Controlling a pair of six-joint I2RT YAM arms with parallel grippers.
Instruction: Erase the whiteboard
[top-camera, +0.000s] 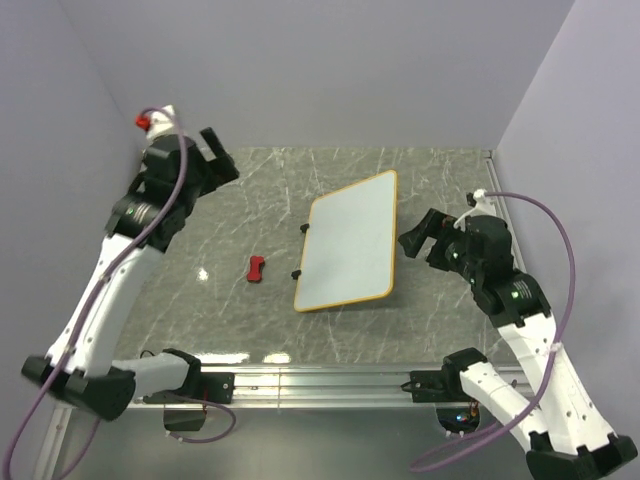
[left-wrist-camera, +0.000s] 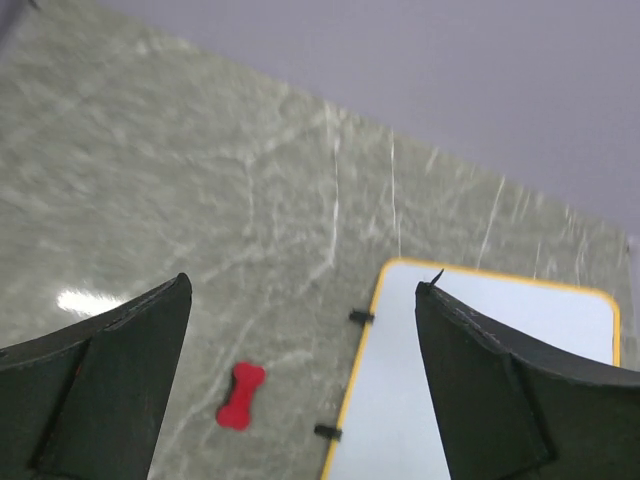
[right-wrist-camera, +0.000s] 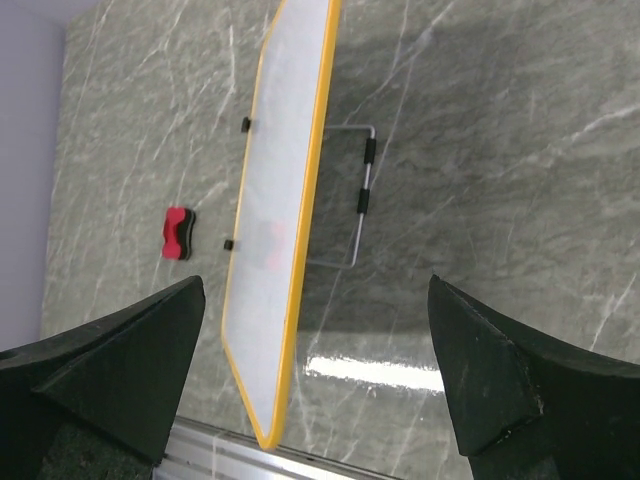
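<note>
Two arm bases sit bolted at the near edge of the marble-patterned worktop (top-camera: 250, 200), and both arms reach out over it with nothing in hand. The left gripper (top-camera: 218, 155) hangs high at the far left, jaws spread wide and empty. The right gripper (top-camera: 418, 232) is likewise splayed and empty, poised just beside the right long edge of the whiteboard (top-camera: 350, 245).

The whiteboard lies at the centre of the worktop. Its long axis runs from near to far, leaning toward the far right, and its two black clips sit on the left long edge. The right wrist view shows it propped at a tilt on a wire stand (right-wrist-camera: 358, 190). From above its face looks blank.

A small red eraser (top-camera: 257, 268) lies apart from the board on its left, on the clip side. That places it on the left arm's side of the worktop, nearer and to the right of that raised gripper. By that layout the left arm looks the likelier to fetch it, while the right is better placed to steady the board.
</note>
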